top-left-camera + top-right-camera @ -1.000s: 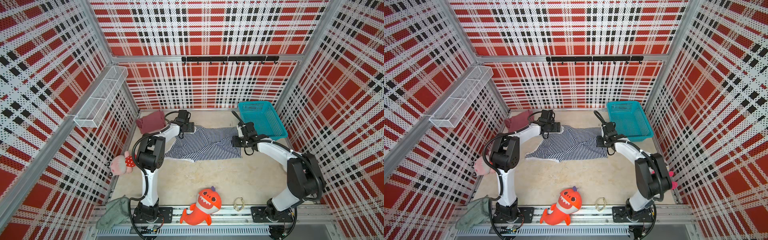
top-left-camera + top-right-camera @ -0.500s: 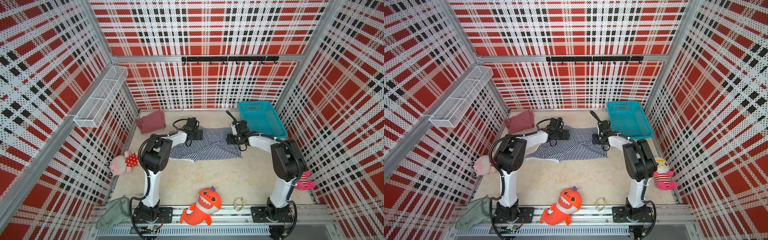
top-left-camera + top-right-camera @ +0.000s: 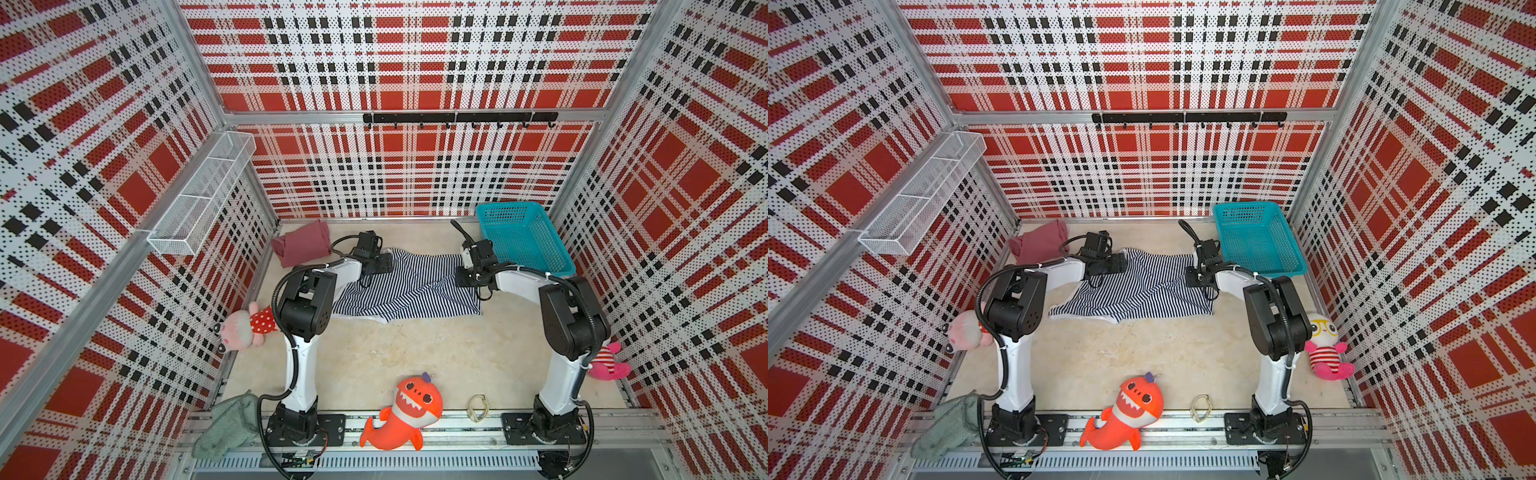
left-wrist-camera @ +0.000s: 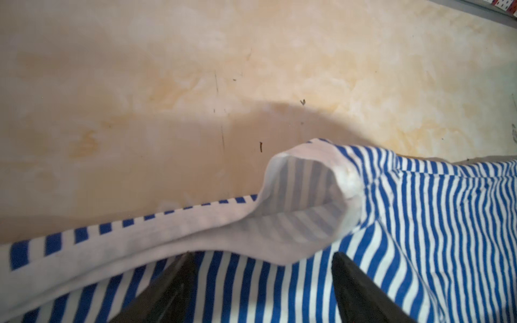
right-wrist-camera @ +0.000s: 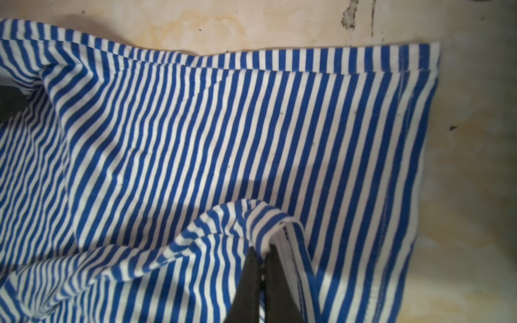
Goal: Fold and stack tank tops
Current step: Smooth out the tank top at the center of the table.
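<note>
Striped tank top (image 3: 415, 286) lies spread, rumpled; maroon one (image 3: 301, 247) folded nearby.

The striped tank top (image 5: 195, 125) is soft, matt knit cloth; the worktop (image 4: 140, 84) looks smooth and stone-like; the basket (image 3: 519, 237) is teal plastic lattice.

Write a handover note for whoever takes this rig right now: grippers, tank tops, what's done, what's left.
Right gripper: shut on a pinched-up fold near one end of the striped tank top.
Left gripper: open, low over the opposite end of the same top, holding nothing.
Maroon tank top: lies as a compact, apparently folded bundle in the far left corner, apart from the striped one.
Done: the maroon one looks folded.
Left: the striped top is spread out and wrinkled, not yet folded. Fold it, then stack the two.
</note>
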Controlling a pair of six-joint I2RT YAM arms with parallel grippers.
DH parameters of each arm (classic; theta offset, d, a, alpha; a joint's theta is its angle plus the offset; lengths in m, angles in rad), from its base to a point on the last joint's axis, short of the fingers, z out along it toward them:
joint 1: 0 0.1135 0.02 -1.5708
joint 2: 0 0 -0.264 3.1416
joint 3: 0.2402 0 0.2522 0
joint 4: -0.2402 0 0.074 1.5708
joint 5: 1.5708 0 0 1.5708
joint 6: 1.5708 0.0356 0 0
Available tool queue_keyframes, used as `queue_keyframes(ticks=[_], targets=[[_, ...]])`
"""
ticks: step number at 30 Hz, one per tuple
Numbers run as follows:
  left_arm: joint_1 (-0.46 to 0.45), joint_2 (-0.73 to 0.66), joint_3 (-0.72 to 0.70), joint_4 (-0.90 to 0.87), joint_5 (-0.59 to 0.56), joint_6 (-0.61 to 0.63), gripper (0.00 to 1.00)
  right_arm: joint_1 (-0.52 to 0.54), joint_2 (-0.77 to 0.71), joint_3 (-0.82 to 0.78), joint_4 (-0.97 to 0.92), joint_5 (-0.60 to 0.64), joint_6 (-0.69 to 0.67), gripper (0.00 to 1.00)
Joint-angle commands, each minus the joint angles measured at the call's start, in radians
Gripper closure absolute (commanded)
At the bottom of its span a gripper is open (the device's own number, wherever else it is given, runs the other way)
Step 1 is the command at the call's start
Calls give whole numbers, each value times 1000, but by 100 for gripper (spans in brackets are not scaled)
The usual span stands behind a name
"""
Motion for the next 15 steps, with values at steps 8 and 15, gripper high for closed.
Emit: queue_keyframes(ticks=[8,15], targets=[[80,88,33,-7,38,-30,18,26,-453,-268,-141,-52,0,100],[119,131,68,-7,67,-30,18,161,-686,-467,-298,-94,155,98]])
